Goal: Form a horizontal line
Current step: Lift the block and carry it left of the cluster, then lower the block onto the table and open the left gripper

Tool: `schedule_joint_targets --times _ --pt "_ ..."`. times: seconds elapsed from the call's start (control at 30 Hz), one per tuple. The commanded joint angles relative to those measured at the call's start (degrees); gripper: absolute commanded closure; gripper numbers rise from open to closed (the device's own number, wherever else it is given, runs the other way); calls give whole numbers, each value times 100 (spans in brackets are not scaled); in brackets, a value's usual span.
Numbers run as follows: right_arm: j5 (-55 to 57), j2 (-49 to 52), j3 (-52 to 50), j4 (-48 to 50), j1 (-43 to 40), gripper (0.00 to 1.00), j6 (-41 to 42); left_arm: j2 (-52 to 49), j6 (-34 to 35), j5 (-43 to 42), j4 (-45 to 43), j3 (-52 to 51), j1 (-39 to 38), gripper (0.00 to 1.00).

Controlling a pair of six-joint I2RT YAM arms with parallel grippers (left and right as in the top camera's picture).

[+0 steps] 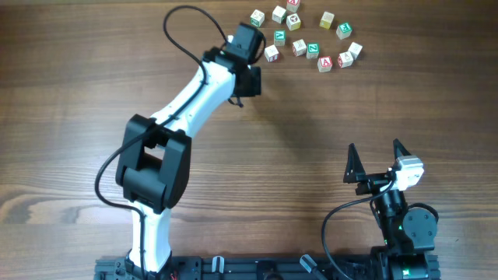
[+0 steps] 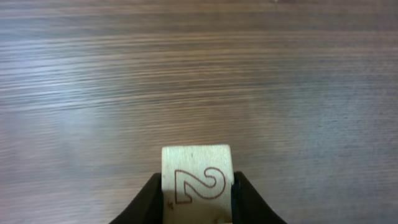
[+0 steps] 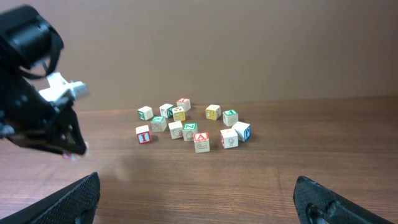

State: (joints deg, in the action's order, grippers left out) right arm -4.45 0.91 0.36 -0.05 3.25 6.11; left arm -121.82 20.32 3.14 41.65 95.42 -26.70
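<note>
Pale wooden cube marked "2" sits pinched between left jaws.

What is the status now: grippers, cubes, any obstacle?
Left gripper shut on "2" cube. Right gripper open, holding nothing. Other cubes in loose cluster, no line yet. No obstacle seen.

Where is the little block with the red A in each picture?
Overhead: the red A block sits at the bottom edge of the block pile, top right.
Left wrist: not in it; only the 2 block between the fingers.
Right wrist: the red A block is near the middle, the pile's nearest block.
Shared landmark: the left gripper, left of the pile in both.
</note>
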Motion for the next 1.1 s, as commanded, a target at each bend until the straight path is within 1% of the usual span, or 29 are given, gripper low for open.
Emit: schedule_joint_targets --times 0.0,0.1,0.17,0.3,0.37,0.53,0.8,0.93,1.0,1.07 --pt "52 2 -7 13 24 0 -57 -76 267 -9 -568 -660 -109 79" --pt "52 2 -7 13 24 0 -57 -76 310 -7 -1027 -1121 -177 79" --pt "52 2 -7 13 24 0 -57 -76 310 -7 -1224 -1373 -225 76" --pt "52 2 -7 13 24 0 -57 -76 310 -9 -1252 -1497 -275 69" --pt "52 2 -7 13 24 0 -55 -76 310 -11 -1259 -1495 -302 63" --pt "52 2 -7 13 24 0 -57 -76 310 -11 -1215 -1495 -411 57" --pt "52 2 -7 13 24 0 -55 -74 260 -2 -1215 -1495 -533 52" --pt "52 2 -7 13 24 0 -57 -74 262 391 -1217 -1495 -533 47" --pt "52 2 -7 13 24 0 -57 -74 240 487 -1226 -1495 -533 47" --pt "52 2 -7 13 24 0 -57 -74 240 573 -1237 -1495 -533 50"
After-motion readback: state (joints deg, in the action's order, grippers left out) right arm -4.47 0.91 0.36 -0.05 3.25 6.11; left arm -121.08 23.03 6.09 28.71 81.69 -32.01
